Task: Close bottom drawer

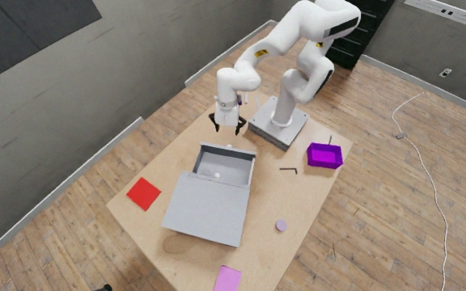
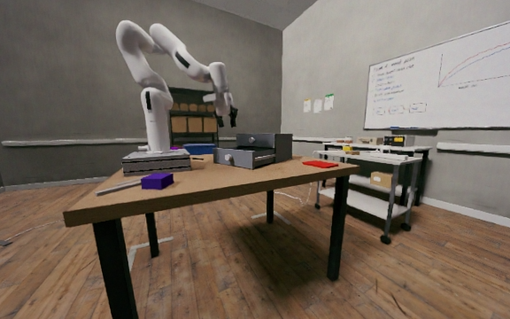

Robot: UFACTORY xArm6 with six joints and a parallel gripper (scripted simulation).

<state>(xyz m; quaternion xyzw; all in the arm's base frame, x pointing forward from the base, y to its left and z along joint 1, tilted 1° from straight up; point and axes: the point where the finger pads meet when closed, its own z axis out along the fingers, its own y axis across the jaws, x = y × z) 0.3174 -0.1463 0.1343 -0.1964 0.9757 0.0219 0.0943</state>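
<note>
The grey cabinet [image 1: 206, 210] [image 2: 282, 146] stands in the middle of the table. Its bottom drawer [image 1: 225, 163] [image 2: 243, 157] is pulled well out toward the robot base, its front panel with a small white knob [image 1: 229, 145] [image 2: 227, 157] facing the arm. My gripper [image 1: 227, 129] [image 2: 226, 119] is open and empty, fingers pointing down. It hangs in the air above and a little beyond the drawer's front panel, on the robot-base side, touching nothing.
The robot base [image 1: 278, 125] [image 2: 155, 160] stands behind the drawer. On the table [image 1: 290, 194] [image 2: 220, 182] are a purple bin [image 1: 324, 155] [image 2: 158, 180], a black hex key [image 1: 289, 170], a red square [image 1: 143, 193] [image 2: 320, 164], a lilac disc [image 1: 281, 225] and a pink square [image 1: 227, 279].
</note>
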